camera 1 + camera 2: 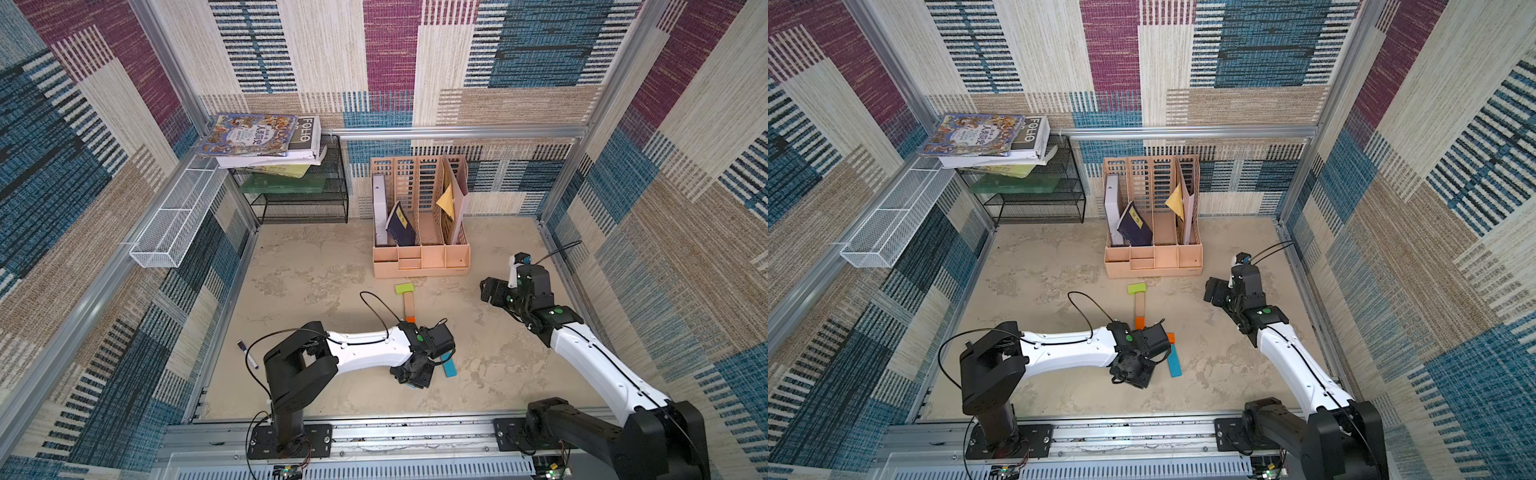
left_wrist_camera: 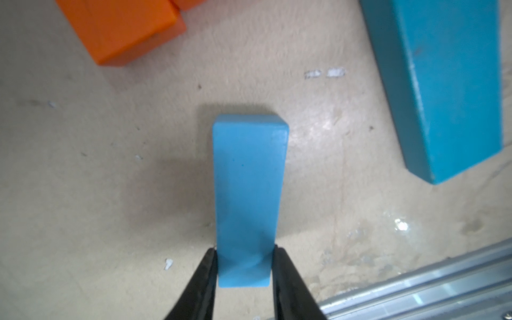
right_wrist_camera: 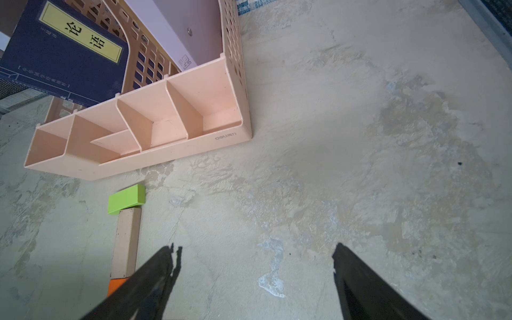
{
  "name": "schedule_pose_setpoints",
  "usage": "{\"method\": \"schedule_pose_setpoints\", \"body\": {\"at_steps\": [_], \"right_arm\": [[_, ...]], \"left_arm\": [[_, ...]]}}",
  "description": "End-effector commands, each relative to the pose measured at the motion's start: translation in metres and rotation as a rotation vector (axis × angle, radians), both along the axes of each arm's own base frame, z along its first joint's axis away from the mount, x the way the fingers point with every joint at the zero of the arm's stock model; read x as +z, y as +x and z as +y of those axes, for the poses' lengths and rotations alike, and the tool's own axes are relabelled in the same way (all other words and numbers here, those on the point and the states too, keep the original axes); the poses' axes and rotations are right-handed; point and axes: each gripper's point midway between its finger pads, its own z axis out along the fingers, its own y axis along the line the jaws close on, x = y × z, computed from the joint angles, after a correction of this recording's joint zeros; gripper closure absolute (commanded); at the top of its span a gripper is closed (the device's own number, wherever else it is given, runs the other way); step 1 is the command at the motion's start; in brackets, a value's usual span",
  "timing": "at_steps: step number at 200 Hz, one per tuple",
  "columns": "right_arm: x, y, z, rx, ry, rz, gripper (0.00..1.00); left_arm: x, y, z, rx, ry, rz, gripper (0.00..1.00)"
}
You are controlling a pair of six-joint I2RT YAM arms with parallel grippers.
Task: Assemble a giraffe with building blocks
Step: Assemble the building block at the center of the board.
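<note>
One light blue block pinched at a short end by left end effector, clamped on its long sides. Lifted or resting on worktop: cannot tell. Teal blue block lies flat near it, not touching. Orange block also near, a second orange butted against it. In both top views lime green block touches tan block, then orange, one row mid-worktop, just in front of peach file organizer. Left wrist hides the rest. Right end effector spread wide, holding nothing, over bare worktop right of the row. Marker lies left of the left arm.
</note>
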Motion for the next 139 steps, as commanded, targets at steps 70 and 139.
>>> {"method": "schedule_pose_setpoints", "body": {"at_steps": [70, 139], "right_arm": [[0.005, 0.002, 0.001, 0.001, 0.015, -0.026, 0.07], [0.004, 0.001, 0.002, 0.002, 0.017, -0.023, 0.07]], "left_arm": [[-0.009, 0.001, 0.007, 0.059, 0.008, -0.007, 0.64], [-0.006, 0.01, 0.007, 0.067, 0.009, -0.024, 0.64]]}}
